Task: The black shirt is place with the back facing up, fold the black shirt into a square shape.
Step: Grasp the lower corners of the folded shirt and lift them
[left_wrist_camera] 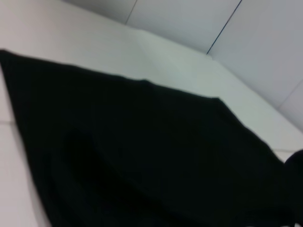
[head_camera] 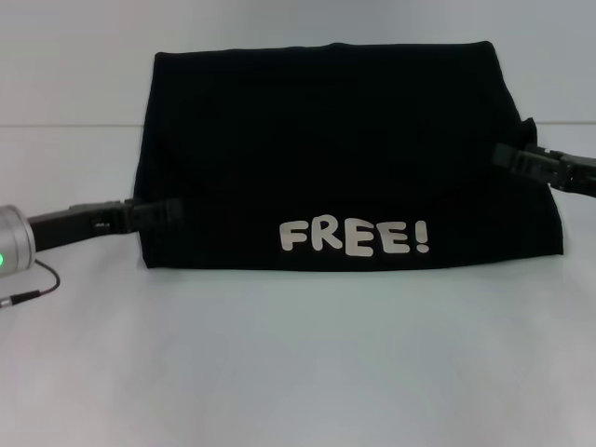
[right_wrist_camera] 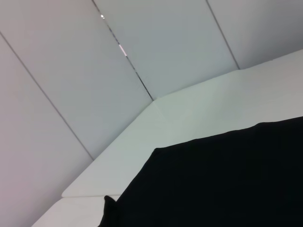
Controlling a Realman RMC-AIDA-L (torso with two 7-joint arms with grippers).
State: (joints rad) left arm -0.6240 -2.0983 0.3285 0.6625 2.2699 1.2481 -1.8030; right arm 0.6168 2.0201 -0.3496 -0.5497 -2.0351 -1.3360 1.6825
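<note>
The black shirt point(head_camera: 326, 140) is spread wide across the middle of the head view as a folded rectangle. Cream "FREE!" lettering point(head_camera: 354, 237) shows along its near edge. My left gripper point(head_camera: 158, 212) reaches in from the left and is shut on the shirt's left edge, low down. At the right edge, my right gripper point(head_camera: 507, 156) is shut on the cloth, with a small bump of fabric just above it. The left wrist view shows the black shirt point(left_wrist_camera: 142, 156) filling most of the picture. In the right wrist view the black shirt point(right_wrist_camera: 227, 179) covers the lower part.
The white table point(head_camera: 298, 372) runs in front of the shirt and to both sides. A thin black cable point(head_camera: 37, 284) loops by my left wrist at the left edge. Pale wall panels point(right_wrist_camera: 165, 47) stand behind the table.
</note>
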